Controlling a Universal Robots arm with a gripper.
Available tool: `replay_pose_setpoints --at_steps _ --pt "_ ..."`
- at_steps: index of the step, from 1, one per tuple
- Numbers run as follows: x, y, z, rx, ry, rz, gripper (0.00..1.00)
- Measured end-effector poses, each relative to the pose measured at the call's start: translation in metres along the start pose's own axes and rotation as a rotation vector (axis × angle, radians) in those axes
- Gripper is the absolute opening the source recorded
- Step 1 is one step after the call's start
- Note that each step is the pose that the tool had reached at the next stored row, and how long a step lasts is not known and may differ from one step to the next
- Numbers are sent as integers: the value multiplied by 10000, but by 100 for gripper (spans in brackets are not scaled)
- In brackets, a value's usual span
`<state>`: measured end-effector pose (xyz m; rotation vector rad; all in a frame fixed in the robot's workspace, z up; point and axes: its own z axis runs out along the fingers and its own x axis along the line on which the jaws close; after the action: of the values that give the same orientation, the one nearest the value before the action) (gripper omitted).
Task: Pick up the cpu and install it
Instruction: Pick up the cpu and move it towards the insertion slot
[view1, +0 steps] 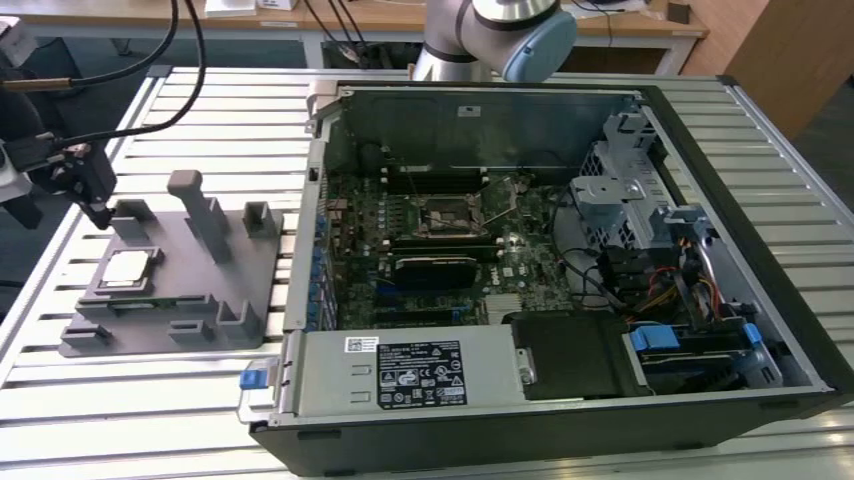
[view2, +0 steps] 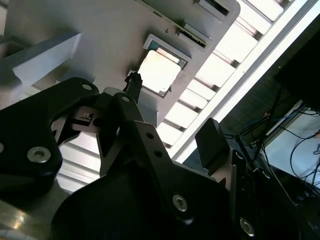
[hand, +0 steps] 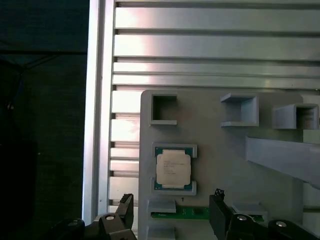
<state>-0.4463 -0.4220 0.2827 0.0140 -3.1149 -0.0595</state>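
The cpu (hand: 173, 170) lies flat in a pocket of the grey block (hand: 225, 165) on the slatted table (hand: 200, 45), beside the open computer case (view1: 534, 445), and the gripper (hand: 171, 205) hangs above it, a little off to one side and not touching, its jaws spread wider than the chip and holding nothing.

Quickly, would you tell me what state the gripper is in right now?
Gripper: jaws open, holding nothing; the cpu lies ungrasped in the grey fixture.

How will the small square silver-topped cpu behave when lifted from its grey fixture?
Probably stiff: the flat metal-topped cpu shows no sag. Its smooth shiny top looks slippery. Lying flat in the grey fixture, it shouldn't roll or tip.
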Motion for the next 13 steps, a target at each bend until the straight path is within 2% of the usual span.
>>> replay_pose_setpoints --at_steps 13 --pt "-29 -5 140 0 0 1 70"
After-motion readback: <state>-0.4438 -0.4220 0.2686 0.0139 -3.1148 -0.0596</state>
